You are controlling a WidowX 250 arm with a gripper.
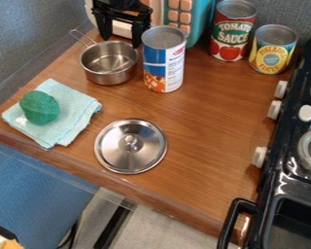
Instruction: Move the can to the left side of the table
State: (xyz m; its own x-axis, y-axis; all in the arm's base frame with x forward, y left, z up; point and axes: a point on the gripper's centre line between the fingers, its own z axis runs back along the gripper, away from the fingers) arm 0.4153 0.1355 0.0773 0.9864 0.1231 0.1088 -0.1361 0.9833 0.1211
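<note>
Black claw (122, 39) hung open near the steel saucepan (109, 63), blue-and-white can (163, 68) stood upright just beside it, steel lid (130, 154) lay on the wooden table (213, 112).

Black angular housing (122, 7) — two black fingers (104, 25)

Green ball (39, 107) rests on folded cloth (74, 113). Steel saucepan (109, 65) stands upright; lid (130, 154) lies between cloth and stove (268, 187).
</note>
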